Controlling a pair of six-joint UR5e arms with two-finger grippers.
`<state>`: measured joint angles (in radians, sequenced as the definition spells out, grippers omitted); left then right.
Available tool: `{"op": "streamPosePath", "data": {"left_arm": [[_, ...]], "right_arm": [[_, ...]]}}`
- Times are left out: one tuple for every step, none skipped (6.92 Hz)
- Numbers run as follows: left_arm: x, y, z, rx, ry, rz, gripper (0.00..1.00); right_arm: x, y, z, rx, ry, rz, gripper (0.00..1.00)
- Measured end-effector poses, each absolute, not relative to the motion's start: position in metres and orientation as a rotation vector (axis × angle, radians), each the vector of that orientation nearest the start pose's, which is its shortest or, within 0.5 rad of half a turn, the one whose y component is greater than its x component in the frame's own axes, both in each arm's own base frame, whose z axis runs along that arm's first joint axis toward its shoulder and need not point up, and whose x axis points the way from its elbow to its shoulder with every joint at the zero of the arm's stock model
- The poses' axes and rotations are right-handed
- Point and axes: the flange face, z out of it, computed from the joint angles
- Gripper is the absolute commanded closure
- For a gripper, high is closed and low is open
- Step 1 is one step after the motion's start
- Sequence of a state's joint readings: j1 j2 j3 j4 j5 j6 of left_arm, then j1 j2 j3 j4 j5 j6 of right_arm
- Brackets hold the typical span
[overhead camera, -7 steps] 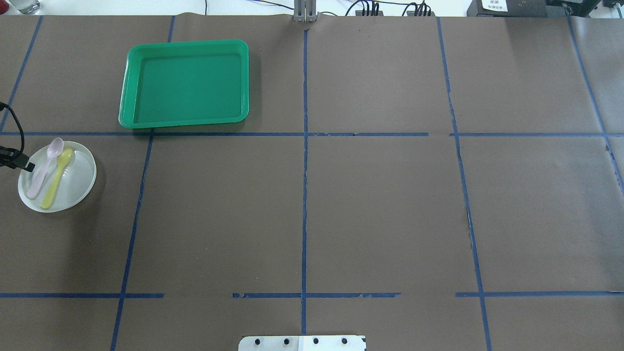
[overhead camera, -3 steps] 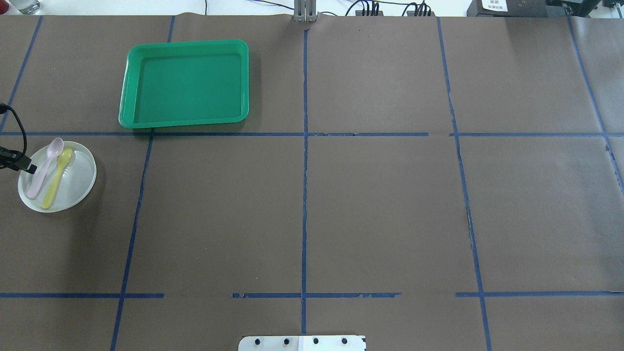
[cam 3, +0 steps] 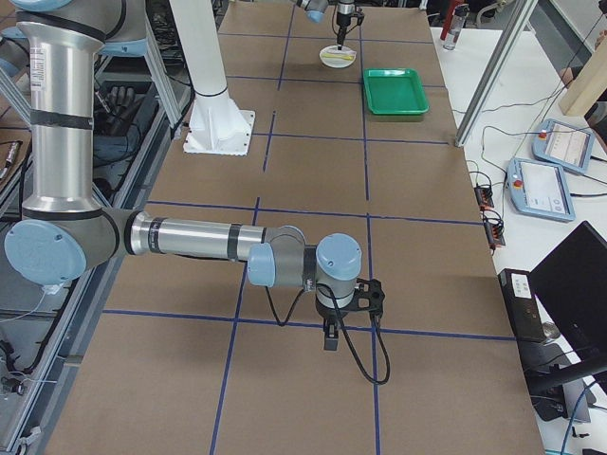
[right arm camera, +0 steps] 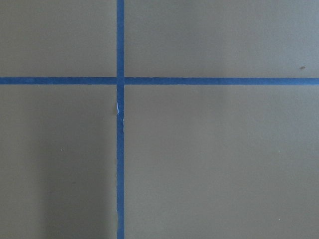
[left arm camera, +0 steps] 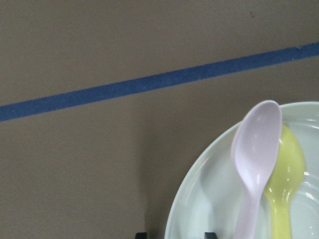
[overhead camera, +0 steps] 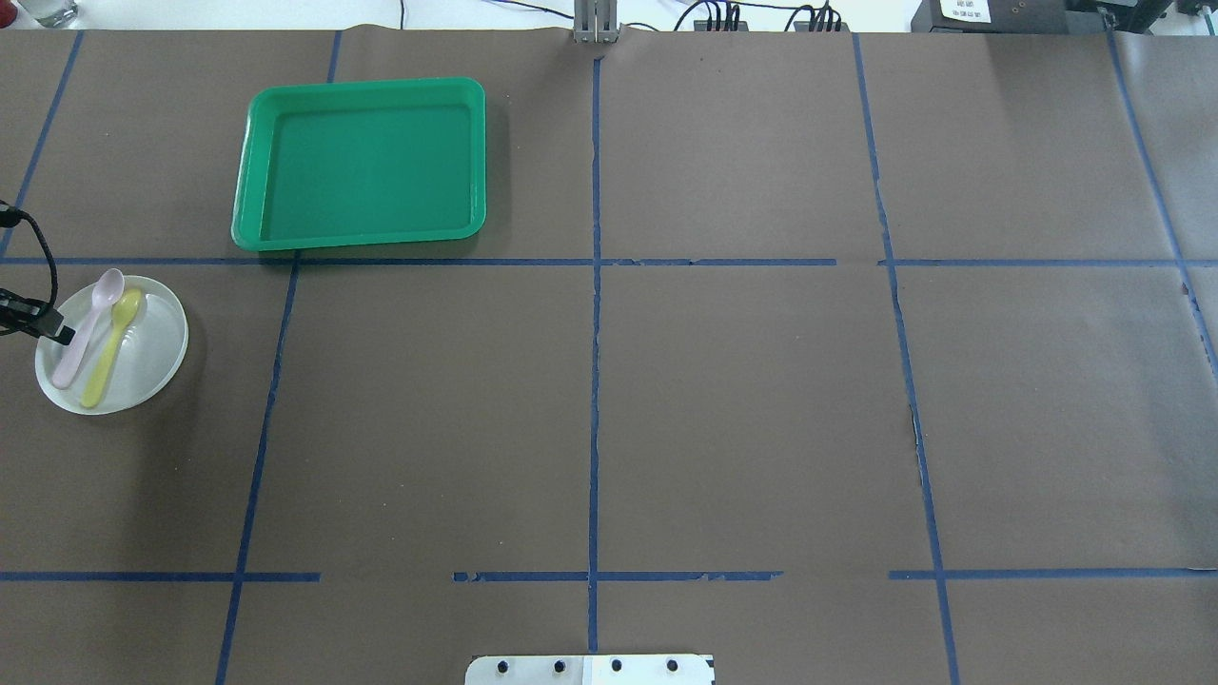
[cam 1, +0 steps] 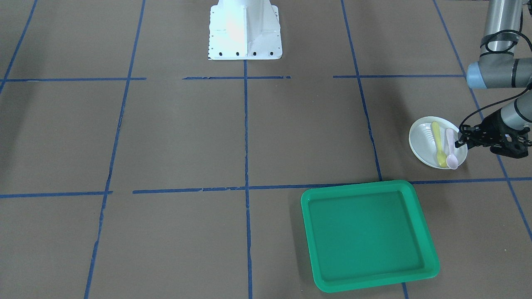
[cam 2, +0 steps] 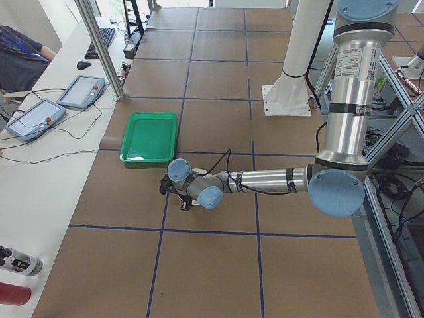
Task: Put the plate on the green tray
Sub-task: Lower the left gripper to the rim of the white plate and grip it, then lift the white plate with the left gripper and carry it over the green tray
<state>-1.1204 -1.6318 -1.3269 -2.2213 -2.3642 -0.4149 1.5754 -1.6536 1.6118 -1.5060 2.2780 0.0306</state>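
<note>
Plate (overhead camera: 157,354) sits flat on desk (overhead camera: 742,409), far out on the robot's left, not on the tray. Two spoons lie in it side by side and touching: pink spoon (overhead camera: 84,333) on the outer side, yellow spoon (overhead camera: 110,350) inward, both bowls pointing away from the robot. Left end effector (cam 1: 458,142) is low at the plate's outer rim. In the left wrist view its fingertips (left arm camera: 141,235) are spread, one over bare desk outside the rim, the other over the plate's inside, with the rim between them. Tray (overhead camera: 362,166) lies farther from the robot and nearer the desk's middle, apart from the plate, with a blue tape line (overhead camera: 428,262) between the two. Right end effector (cam 3: 330,334) hangs high over the desk's other end, well apart. The side view shows it spread wide.
</note>
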Motion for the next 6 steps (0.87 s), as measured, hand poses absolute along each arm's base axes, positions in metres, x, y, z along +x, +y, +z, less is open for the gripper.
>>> {"op": "streamPosePath", "data": {"left_arm": [[0.175, -0.505, 0.676, 0.073, 0.896, 0.222, 1.00], [0.174, -0.502, 0.678, 0.071, 0.899, 0.227, 1.00], [0.173, -0.497, 0.679, 0.051, 0.927, 0.235, 1.00], [0.166, -0.493, 0.676, 0.018, 0.996, 0.234, 1.00], [0.149, -0.492, 0.671, -0.007, 1.068, 0.215, 1.00], [0.135, -0.493, 0.666, -0.027, 1.126, 0.196, 1.00]], "right_arm": [[0.071, -0.458, 0.676, 0.013, -0.707, 0.026, 0.00], [0.071, -0.458, 0.676, 0.013, -0.707, 0.025, 0.00], [0.071, -0.458, 0.676, 0.013, -0.707, 0.025, 0.00], [0.071, -0.458, 0.676, 0.013, -0.707, 0.026, 0.00], [0.071, -0.458, 0.676, 0.014, -0.707, 0.025, 0.00], [0.071, -0.458, 0.676, 0.013, -0.707, 0.025, 0.00]]}}
